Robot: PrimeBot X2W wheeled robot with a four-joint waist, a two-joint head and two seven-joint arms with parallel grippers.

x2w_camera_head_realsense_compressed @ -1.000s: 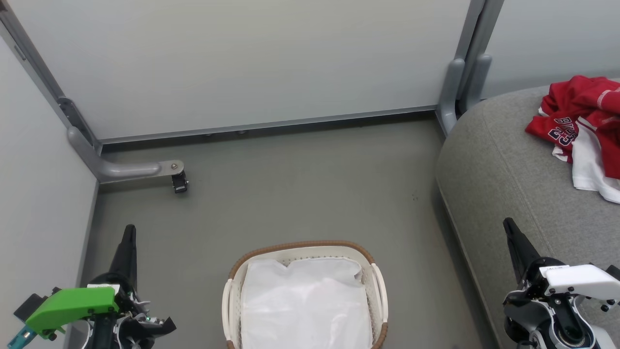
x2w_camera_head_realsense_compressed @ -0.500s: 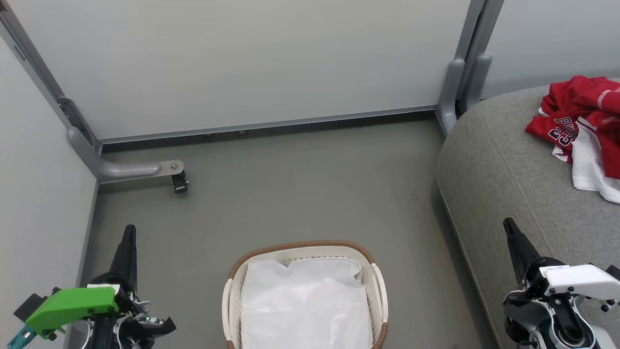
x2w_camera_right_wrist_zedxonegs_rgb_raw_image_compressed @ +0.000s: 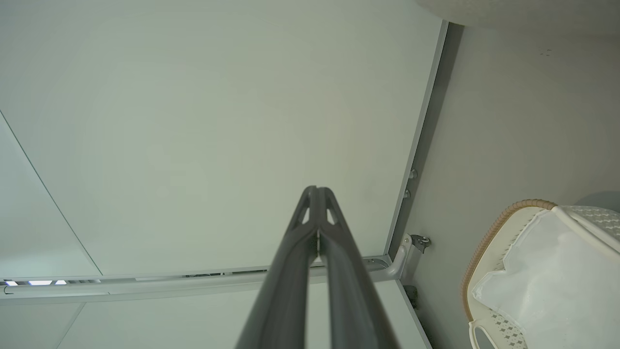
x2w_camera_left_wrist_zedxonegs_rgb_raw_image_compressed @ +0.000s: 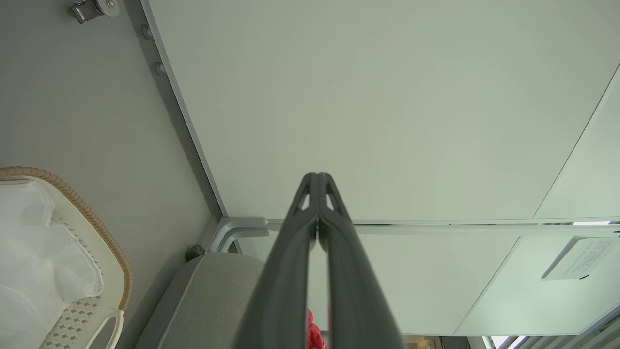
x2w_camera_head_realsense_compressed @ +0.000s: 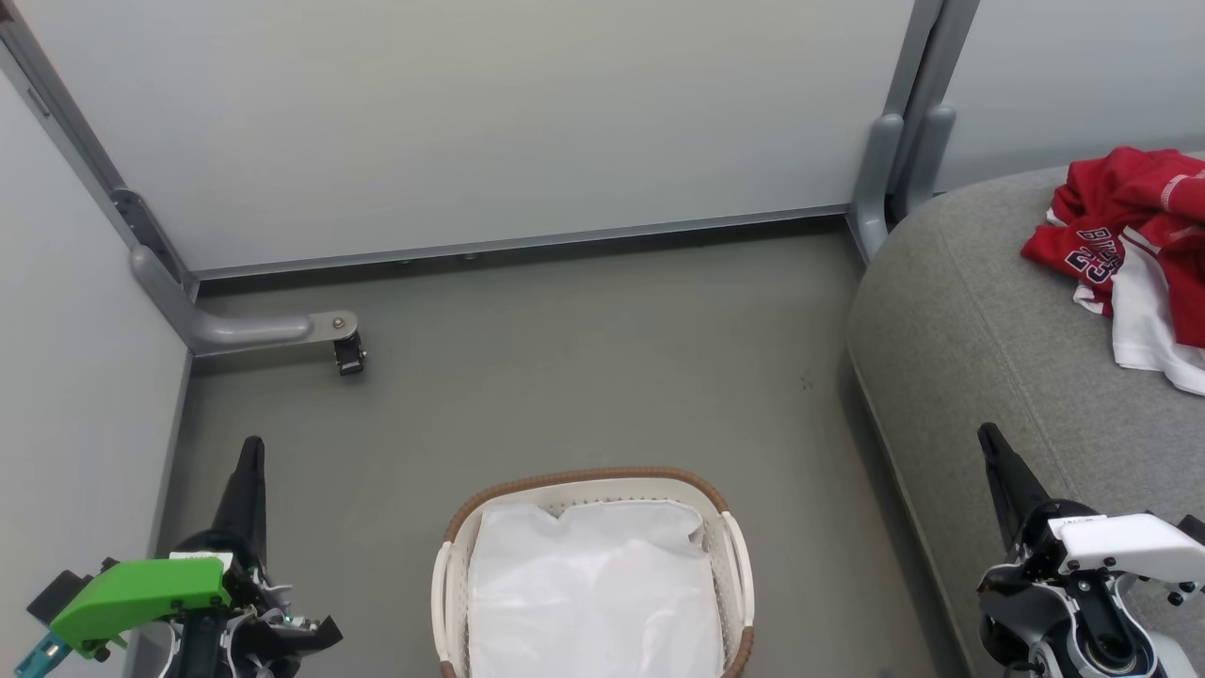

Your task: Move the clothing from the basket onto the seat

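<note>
Task apparently complete: the clothing (x2w_camera_head_realsense_compressed: 1120, 235) lies on the seat (x2w_camera_head_realsense_compressed: 979, 339), the basket (x2w_camera_head_realsense_compressed: 584, 477) holds a white sheet (x2w_camera_head_realsense_compressed: 593, 593), and the left gripper (x2w_camera_head_realsense_compressed: 251, 447) and right gripper (x2w_camera_head_realsense_compressed: 987, 435) are clenched, empty.

Clothing (x2w_camera_head_realsense_compressed: 1120, 217) showing bright red, white trim, dark lettering. Basket (x2w_camera_head_realsense_compressed: 584, 475) showing white perforated walls, brown woven rim. Sheet (x2w_camera_head_realsense_compressed: 593, 593) inside reading plain white. Seat (x2w_camera_head_realsense_compressed: 979, 320) showing light grey weave. Floor (x2w_camera_head_realsense_compressed: 584, 358) reading dull olive-grey. Left claw (x2w_camera_head_realsense_compressed: 251, 450) dark, wearing green housing; right claw (x2w_camera_head_realsense_compressed: 988, 435) dark, wearing white.

Basket (x2w_camera_head_realsense_compressed: 584, 475): perf. white plastic w/ woven rim; seat (x2w_camera_head_realsense_compressed: 970, 311): matt grey woven cloth.
</note>
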